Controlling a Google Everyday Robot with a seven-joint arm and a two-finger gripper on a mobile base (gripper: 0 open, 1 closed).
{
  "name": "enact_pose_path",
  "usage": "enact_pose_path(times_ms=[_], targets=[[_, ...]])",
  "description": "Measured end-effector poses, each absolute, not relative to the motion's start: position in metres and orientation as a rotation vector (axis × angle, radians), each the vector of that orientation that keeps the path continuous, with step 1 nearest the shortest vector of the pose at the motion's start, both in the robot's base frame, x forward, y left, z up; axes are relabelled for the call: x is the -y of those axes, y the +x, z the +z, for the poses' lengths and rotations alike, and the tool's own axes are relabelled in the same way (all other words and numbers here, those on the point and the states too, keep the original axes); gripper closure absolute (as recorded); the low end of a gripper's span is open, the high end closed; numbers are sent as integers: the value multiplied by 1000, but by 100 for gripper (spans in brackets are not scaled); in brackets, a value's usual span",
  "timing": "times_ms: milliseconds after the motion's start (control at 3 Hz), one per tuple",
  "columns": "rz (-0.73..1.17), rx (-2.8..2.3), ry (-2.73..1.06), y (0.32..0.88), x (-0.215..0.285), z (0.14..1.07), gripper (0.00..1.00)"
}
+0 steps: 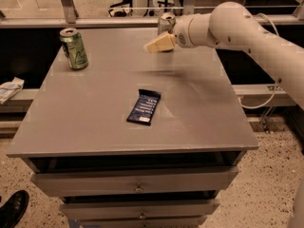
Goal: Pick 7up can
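At far left, off the surface (90, 113) & lower than its top, lay a pale crumpled object (9, 88) on a ledge; what it was couldn't be made out. A dark shoe (13, 208) showed at the bottom-left corner on the speckled floor.

The surface was a grey cabinet top w/ drawers (137, 182) below its front edge. In its back-left corner stood the bright green can (73, 48), upright, silver top, well apart from everything else. Approx. mid-surface, slightly nearer the front, lay a flat dark blue snack packet (144, 107), angled, w/ pale print on its face.

Towards the back, right of centre, the tool (153, 45) hung about a hand's width above the surface, its cream tip pointing left & slightly down. Whether it was clenched or released couldn't be told from this angle. It had nothing visibly in its grasp.

The 7up can (166, 23) stood upright near the back edge, just behind the tool & partly hidden by it; only its silver top & upper pale body showed. Contact btw. can & tool couldn't be judged.

The white arm (247, 27) ran from the tool out to the right edge of view, & a cable (266, 96) looped below it beside the surface's right side.
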State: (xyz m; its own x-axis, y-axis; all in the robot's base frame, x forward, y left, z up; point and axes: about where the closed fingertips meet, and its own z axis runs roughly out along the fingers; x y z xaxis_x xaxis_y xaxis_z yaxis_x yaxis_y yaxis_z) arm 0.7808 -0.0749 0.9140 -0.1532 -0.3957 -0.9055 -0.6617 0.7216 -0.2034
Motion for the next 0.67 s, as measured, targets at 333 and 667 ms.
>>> enact_pose_path(times_ms=[333,667], targets=[[265,-1767,-767,798,90,912,0],[262,-1749,-732,815,95,910,0]])
